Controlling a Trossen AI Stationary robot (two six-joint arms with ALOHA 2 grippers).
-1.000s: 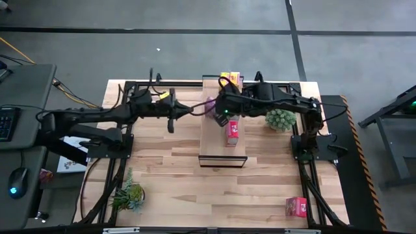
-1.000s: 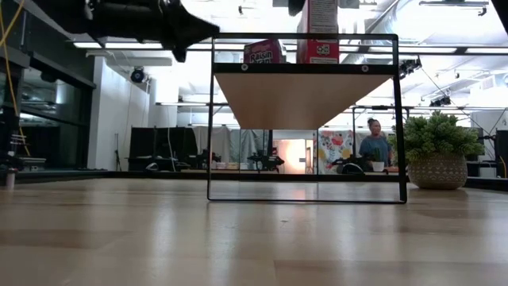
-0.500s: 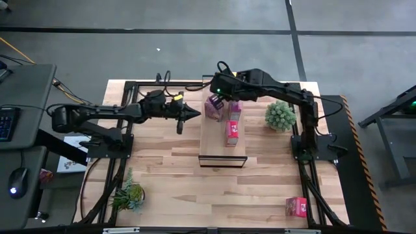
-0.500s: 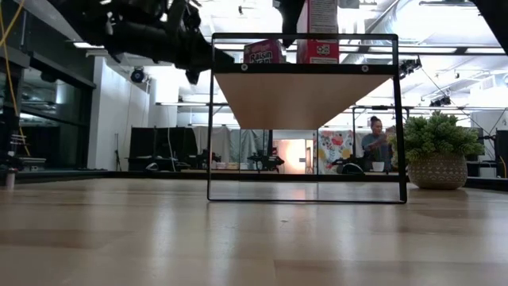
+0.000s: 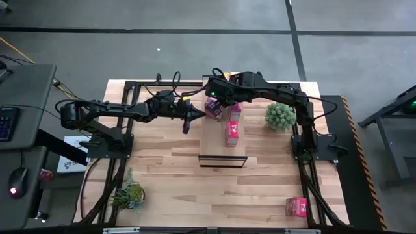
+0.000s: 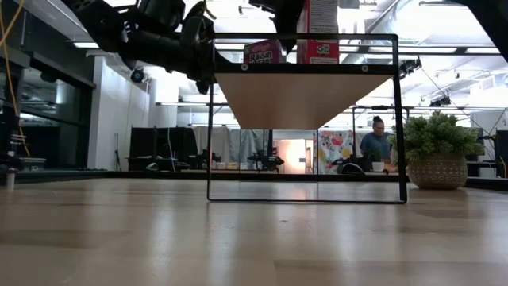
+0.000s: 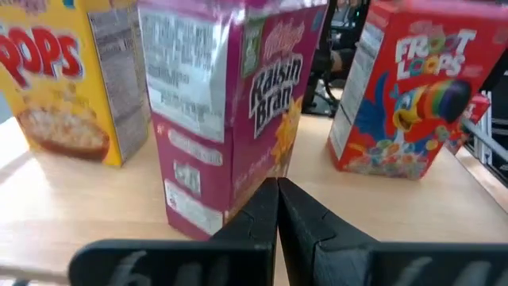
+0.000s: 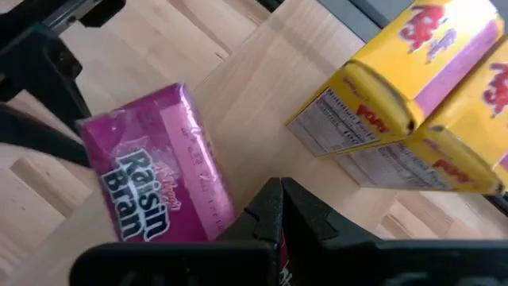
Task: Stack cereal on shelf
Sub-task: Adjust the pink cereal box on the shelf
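— Clearly, what does this step call for?
— A gentle nudge: left gripper [image 5: 189,116], fingers pressed together and empty, points at the magenta cereal box [image 5: 213,106] standing on the shelf [image 5: 223,146]; pushing low should keep it upright.
— And opposite?
— Right gripper [image 5: 213,97], also pinched closed on nothing, hovers above that box, arm arched over from the far side.

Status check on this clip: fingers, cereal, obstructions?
Left gripper shut, empty, beside Raisin Bran box. Right gripper shut, empty, above shelf. One red box on table. Nothing blocking.

Grey floor [image 5: 195,52], side desk [image 5: 19,104], bright ceiling lights [image 6: 444,4]
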